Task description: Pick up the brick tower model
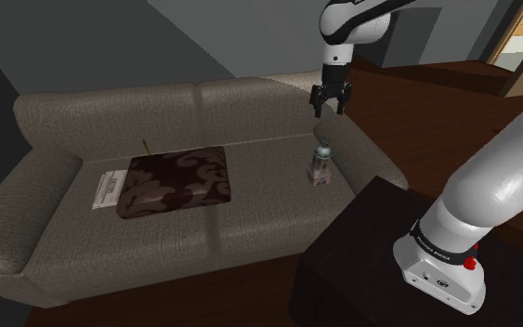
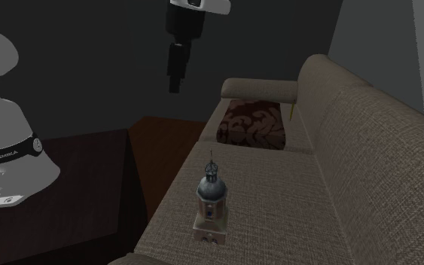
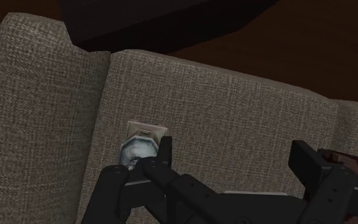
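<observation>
The tower model [image 1: 320, 163] is a small pale block with a grey domed top and a thin spire. It stands upright on the sofa seat [image 1: 268, 200] near the armrest at the shoulder view's right. My gripper [image 1: 330, 100] hangs well above it, open, with nothing between its fingers. From the second exterior view the tower [image 2: 212, 203] stands near the seat's front edge, and the gripper [image 2: 175, 86] hangs high above and apart from it. Looking down from the wrist, the tower [image 3: 139, 146] lies just outside one finger [image 3: 165, 151] of the gripper [image 3: 234, 156].
A dark patterned cushion [image 1: 177, 183] lies mid-seat, with a white booklet [image 1: 111, 189] beside it and a thin yellowish stick [image 1: 146, 146] behind. The sofa armrest [image 1: 366, 163] rises close to the tower. My black stand [image 1: 361, 251] sits in front of the sofa.
</observation>
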Controlling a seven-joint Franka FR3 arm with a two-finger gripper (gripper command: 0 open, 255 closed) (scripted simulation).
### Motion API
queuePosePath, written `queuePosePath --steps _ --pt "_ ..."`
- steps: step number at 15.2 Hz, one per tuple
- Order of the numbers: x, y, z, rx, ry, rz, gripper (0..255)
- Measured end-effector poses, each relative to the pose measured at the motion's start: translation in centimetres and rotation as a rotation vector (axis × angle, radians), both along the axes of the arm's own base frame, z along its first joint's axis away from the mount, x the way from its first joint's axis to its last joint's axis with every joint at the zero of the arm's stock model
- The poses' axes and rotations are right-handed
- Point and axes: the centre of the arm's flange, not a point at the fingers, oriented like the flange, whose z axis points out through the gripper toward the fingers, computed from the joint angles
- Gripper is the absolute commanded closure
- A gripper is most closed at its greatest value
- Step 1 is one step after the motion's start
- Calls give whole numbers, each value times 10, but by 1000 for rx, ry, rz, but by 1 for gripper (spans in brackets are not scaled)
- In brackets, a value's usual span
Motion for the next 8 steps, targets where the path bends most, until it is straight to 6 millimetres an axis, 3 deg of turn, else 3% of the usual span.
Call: queuePosePath --steps 8 --pt "39 -68 -82 34 71 -222 0"
